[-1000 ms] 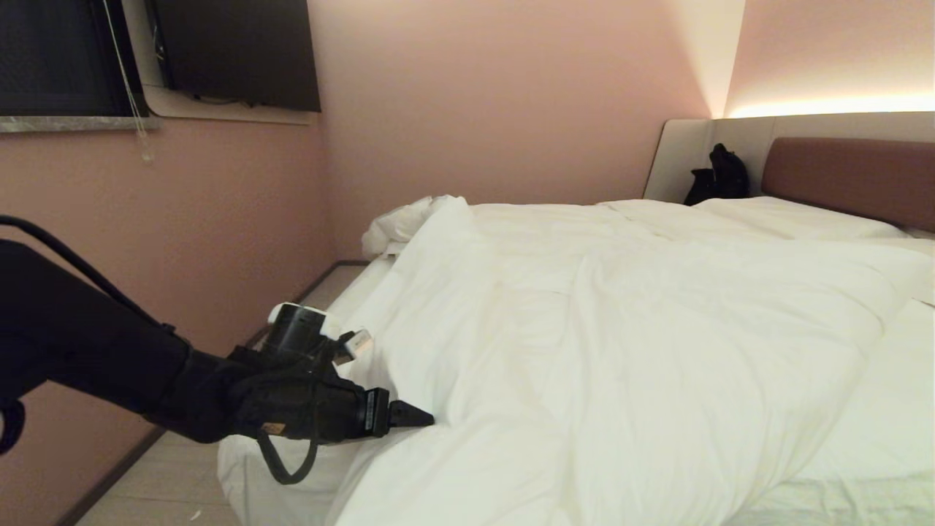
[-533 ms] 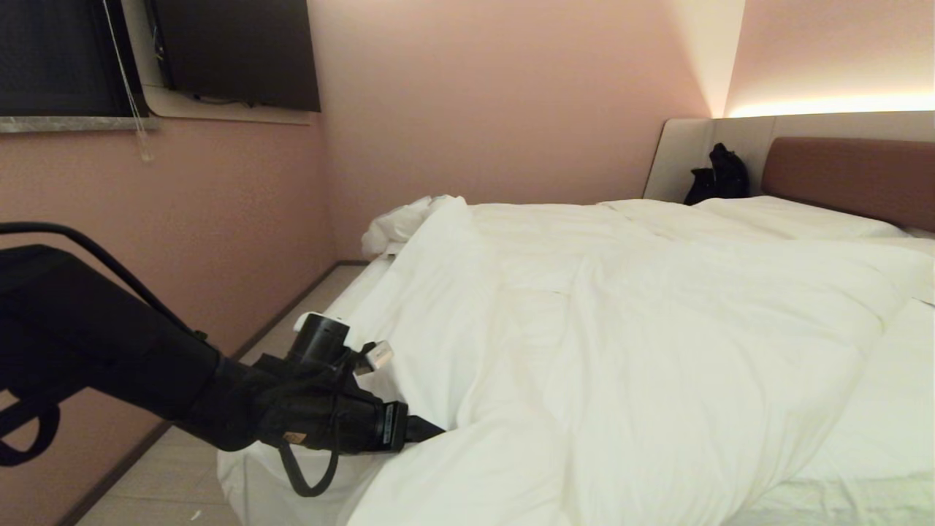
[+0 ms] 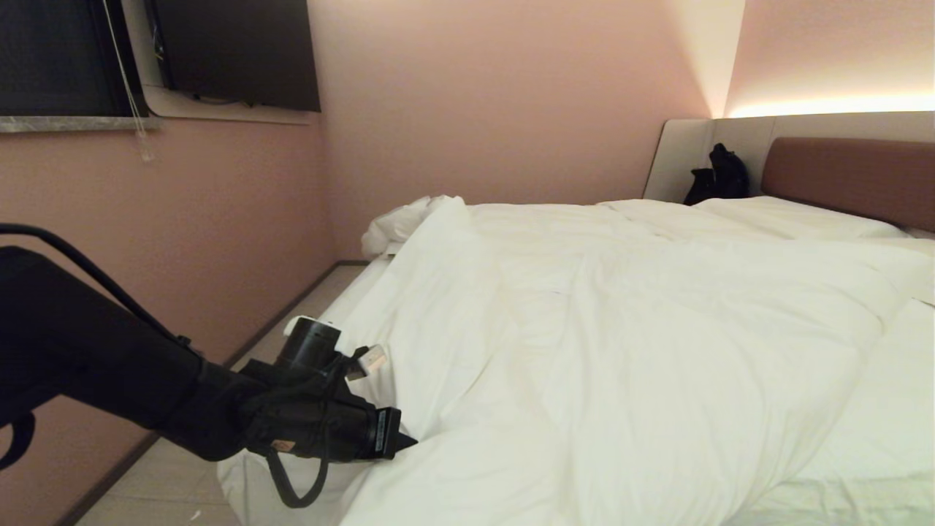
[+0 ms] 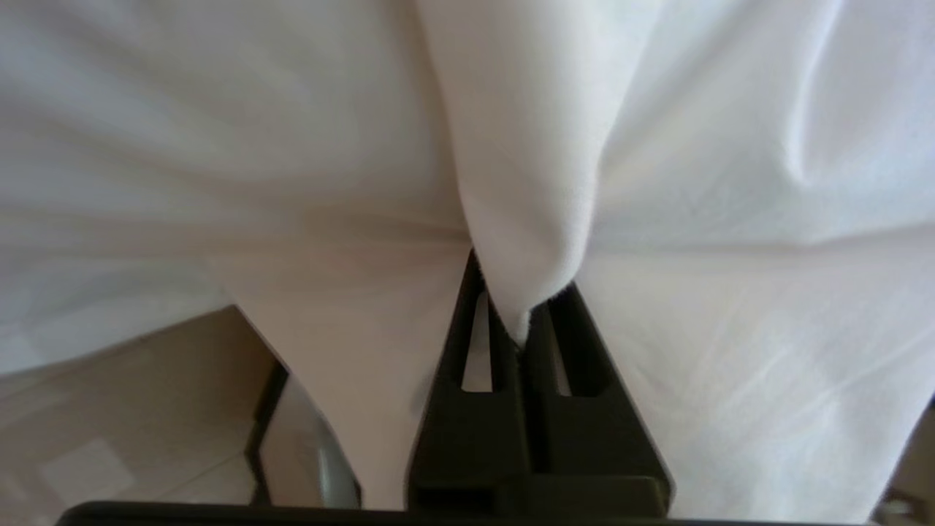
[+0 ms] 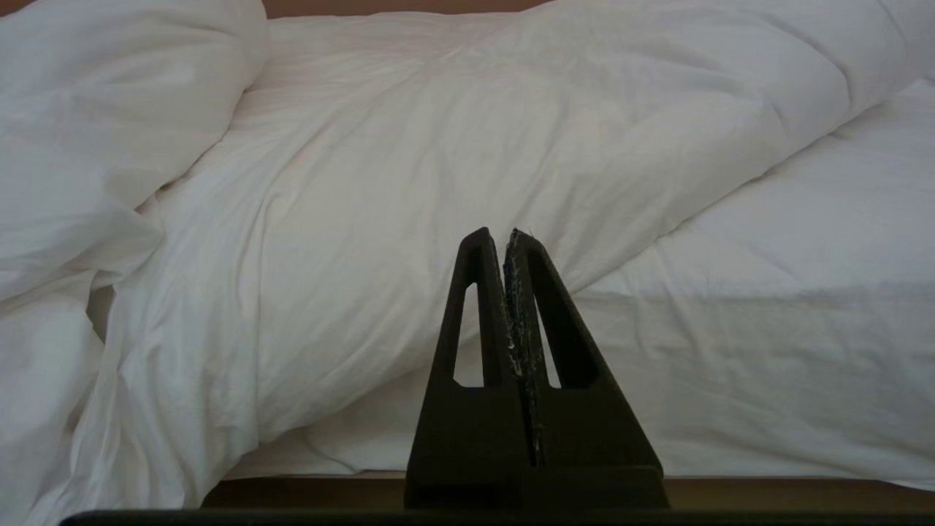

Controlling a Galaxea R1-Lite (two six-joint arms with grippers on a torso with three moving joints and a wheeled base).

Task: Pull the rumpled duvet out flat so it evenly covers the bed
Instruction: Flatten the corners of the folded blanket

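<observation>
Pinching a fold of the duvet [image 4: 526, 204] at the bed's [image 3: 248, 482] near left corner, left end effector [image 4: 520, 321], duvet slanting toward the headboard [image 3: 847, 179], right end effector [image 5: 509, 252] pressed together, empty.

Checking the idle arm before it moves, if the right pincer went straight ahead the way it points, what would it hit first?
Most likely the duvet: the shut, empty right pincer points at its puffy fold lying on the bed. Depth is unclear, so it might touch the sheet edge just below.
</observation>
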